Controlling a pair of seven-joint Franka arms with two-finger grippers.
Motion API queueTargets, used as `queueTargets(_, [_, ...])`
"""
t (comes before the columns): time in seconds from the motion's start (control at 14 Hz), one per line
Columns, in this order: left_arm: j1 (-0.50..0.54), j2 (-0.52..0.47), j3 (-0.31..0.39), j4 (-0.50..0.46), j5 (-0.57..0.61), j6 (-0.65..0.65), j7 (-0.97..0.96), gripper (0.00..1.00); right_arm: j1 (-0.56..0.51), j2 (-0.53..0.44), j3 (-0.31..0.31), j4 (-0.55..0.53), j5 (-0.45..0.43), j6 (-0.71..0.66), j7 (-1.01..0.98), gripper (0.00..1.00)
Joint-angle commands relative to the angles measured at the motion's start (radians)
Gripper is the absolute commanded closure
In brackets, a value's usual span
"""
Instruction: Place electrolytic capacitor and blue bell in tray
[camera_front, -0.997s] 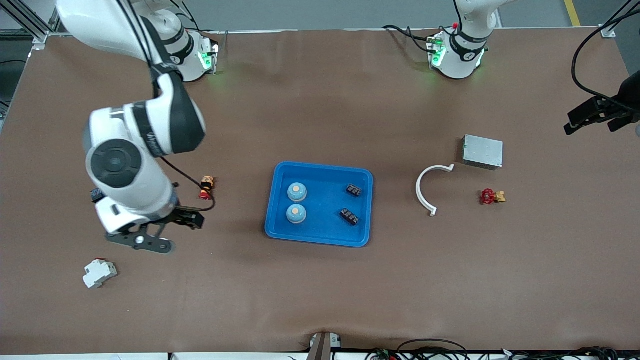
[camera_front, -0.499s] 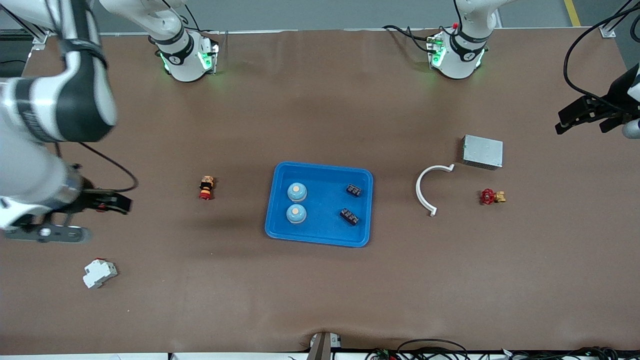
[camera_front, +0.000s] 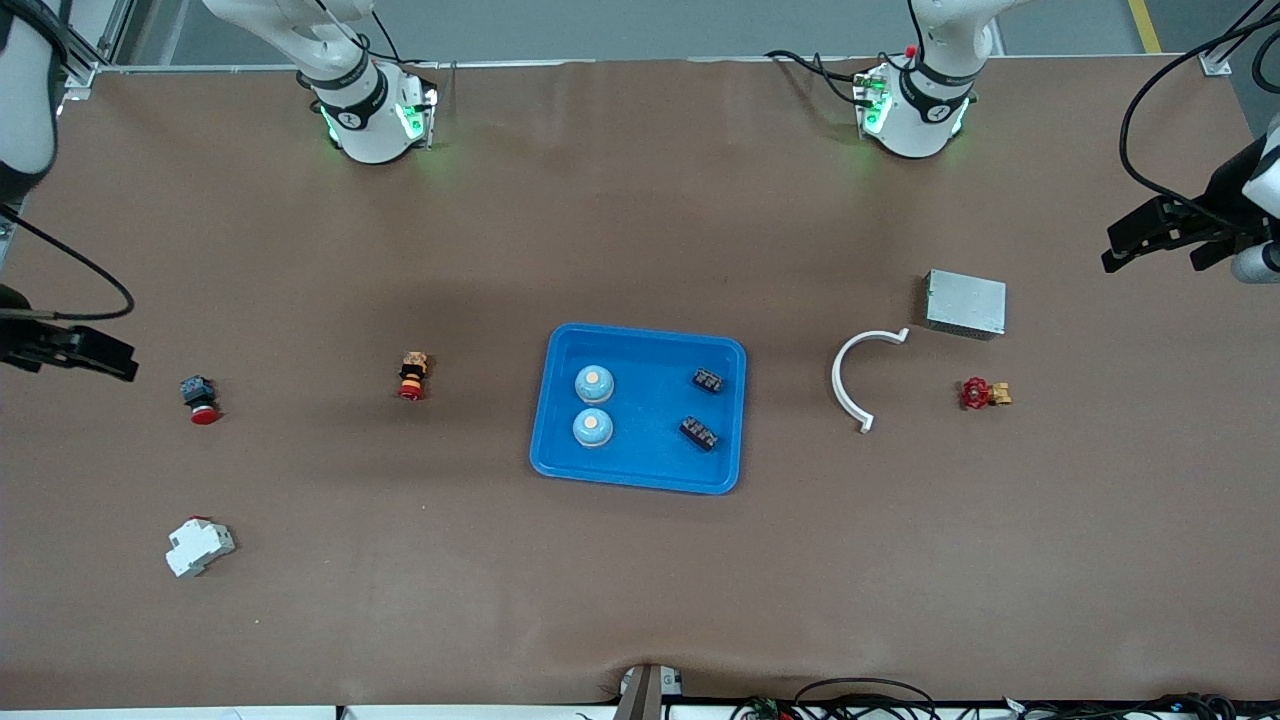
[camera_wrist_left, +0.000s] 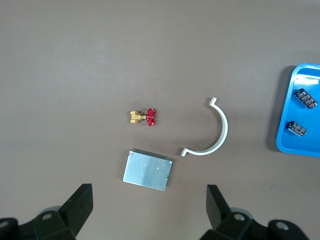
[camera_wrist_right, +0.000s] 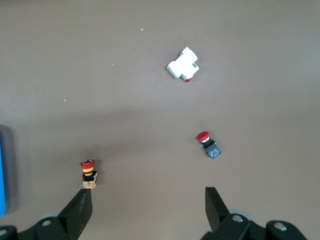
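Two blue bells (camera_front: 593, 405) and two capacitors (camera_front: 703, 406) lie in your tray (camera_front: 640, 470) at the bench's middle, bare bench all around it. Both pincers hang with fingers apart and empty: the left pincer (camera_front: 1165, 240) over the left arm's edge, the right pincer (camera_front: 65, 350) over the right arm's edge.

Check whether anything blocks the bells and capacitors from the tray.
Nothing does: both blue bells and both capacitors already lie inside the tray. The open left gripper and open right gripper hover over the table's ends, holding nothing.
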Motion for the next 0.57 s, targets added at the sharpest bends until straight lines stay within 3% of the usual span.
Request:
queueTargets(0.0, [-0.022, 0.018, 0.006, 0.037, -0.008, -0.021, -0.003, 0.00, -0.035, -0.141, 0.019, -0.149, 0.043, 0.010, -0.002, 0.00])
queueTargets(0.21, [-0.083, 0.018, 0.060, 0.037, -0.007, -0.021, -0.001, 0.00, -0.085, -0.222, 0.019, -0.226, 0.123, 0.009, -0.005, 0.00])
queueTargets(0.5, [-0.201, 0.022, 0.180, 0.037, -0.008, -0.021, -0.001, 0.00, -0.087, -0.297, 0.017, -0.298, 0.125, 0.018, -0.005, 0.00])
